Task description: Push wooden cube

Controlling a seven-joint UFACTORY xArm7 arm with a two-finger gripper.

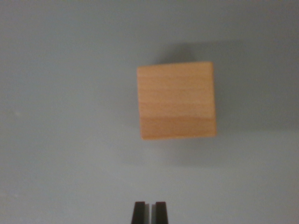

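no readable text, labels or numbers anywhere

Soft, even, rather dim light falls on the grey surface [56, 140]. The wooden cube [176, 100] is blurred, its edges fuzzy, and a faint shadow spreads above and to the wrist view's right of it. No glare shows.

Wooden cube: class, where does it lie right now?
In the wrist view, the wooden cube lies just right of centre on the grey surface, above and apart from the gripper.
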